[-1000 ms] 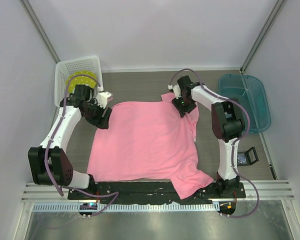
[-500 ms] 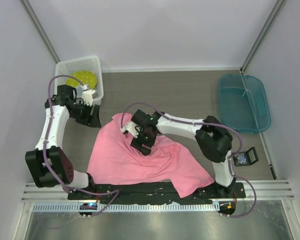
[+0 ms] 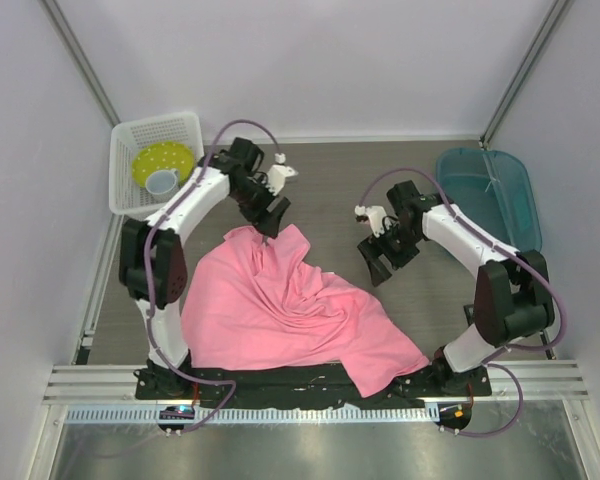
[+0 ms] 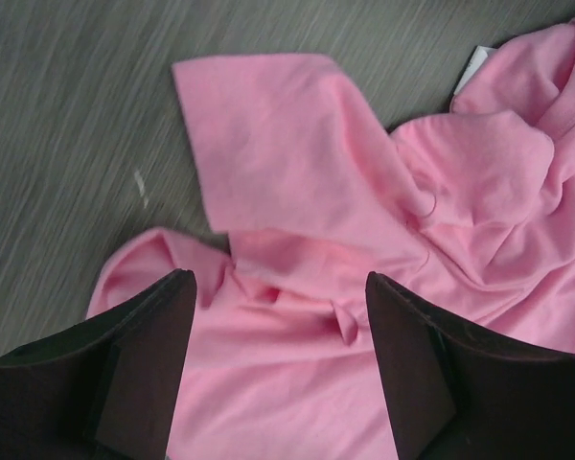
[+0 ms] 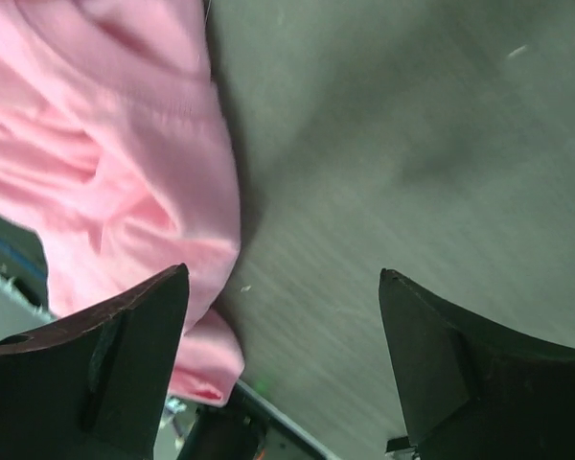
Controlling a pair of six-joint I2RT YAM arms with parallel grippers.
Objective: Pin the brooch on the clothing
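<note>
Gaping empty — left hand point(image 3: 269, 225) above the clothing point(image 3: 280, 310), right hand point(image 3: 377, 265) beside it.

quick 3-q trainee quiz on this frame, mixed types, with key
1. True or false: the right gripper is shut on the pink T-shirt.
2. What lies directly beneath the left gripper? A. a metal tray B. the T-shirt C. a cardboard box
3. Fill in: the white basket stands at the far ___ corner of the table.

Key:
1. False. It is open, over bare table beside the shirt's edge.
2. B
3. left
</note>
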